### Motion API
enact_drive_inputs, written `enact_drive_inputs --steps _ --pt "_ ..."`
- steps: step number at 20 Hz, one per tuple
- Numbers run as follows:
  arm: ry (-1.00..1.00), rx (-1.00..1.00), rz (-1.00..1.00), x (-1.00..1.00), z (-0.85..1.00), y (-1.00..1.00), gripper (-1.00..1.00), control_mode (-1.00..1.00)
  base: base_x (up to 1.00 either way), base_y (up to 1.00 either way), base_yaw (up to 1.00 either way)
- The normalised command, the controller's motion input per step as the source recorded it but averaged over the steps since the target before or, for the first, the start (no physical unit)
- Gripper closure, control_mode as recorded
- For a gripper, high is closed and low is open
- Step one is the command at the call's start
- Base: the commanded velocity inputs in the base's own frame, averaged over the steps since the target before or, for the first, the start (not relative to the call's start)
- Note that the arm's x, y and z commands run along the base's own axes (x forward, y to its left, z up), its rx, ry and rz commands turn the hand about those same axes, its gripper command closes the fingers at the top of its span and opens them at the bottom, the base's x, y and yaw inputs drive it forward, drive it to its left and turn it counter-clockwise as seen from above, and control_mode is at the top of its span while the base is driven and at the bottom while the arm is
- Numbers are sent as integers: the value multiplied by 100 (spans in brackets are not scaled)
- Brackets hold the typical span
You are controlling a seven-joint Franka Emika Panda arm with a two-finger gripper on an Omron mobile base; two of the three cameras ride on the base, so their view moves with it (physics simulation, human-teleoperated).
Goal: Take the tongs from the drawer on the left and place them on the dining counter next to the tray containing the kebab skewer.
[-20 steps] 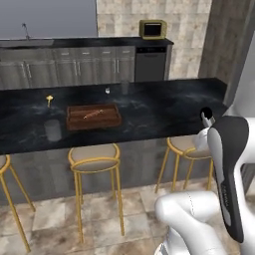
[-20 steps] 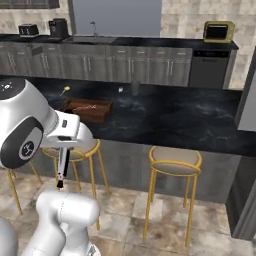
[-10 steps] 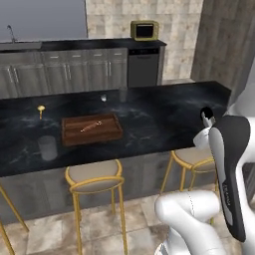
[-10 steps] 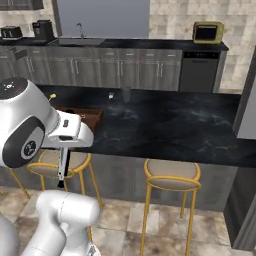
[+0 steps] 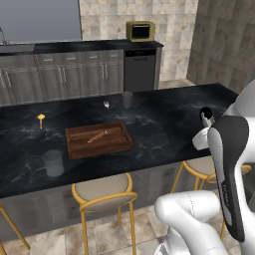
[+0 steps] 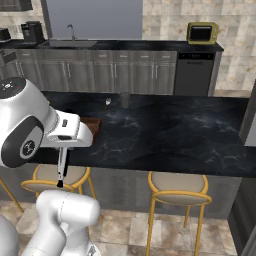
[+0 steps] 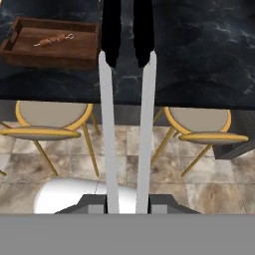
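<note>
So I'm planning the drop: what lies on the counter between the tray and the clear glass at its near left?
Bare black marble separates the tray and the glass on the dining counter, seen from the left base view.

My white arm is folded high above my base, its big dark-jointed elbow raised and the forearm bent back down. My wrist points the gripper (image 6: 61, 184) straight toward the floor, just in front of my own body. My two small dark finger tips (image 7: 94, 203) are drawn in close and clamped on the tongs (image 7: 127, 99), one tip at each outer side. The hand sits level, with no visible tilt to either side. In the right base view, the gripper hangs below my white hand.
</note>
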Motion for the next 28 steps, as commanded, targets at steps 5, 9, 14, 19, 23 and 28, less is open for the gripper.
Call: enact_drive_inputs --steps 5,9,14,19,23,28 --pt "0 0 0 0 0 0 100 100 42 8 -10" --pt "0 0 0 0 0 0 100 100 36 0 -10" --pt "0 0 0 0 0 0 100 100 18 0 -5" --pt "0 0 0 0 0 0 100 100 0 0 0" --pt "0 0 0 0 0 0 100 100 4 9 0" --pt "1 0 0 23 0 22 100 -100 3 4 0"
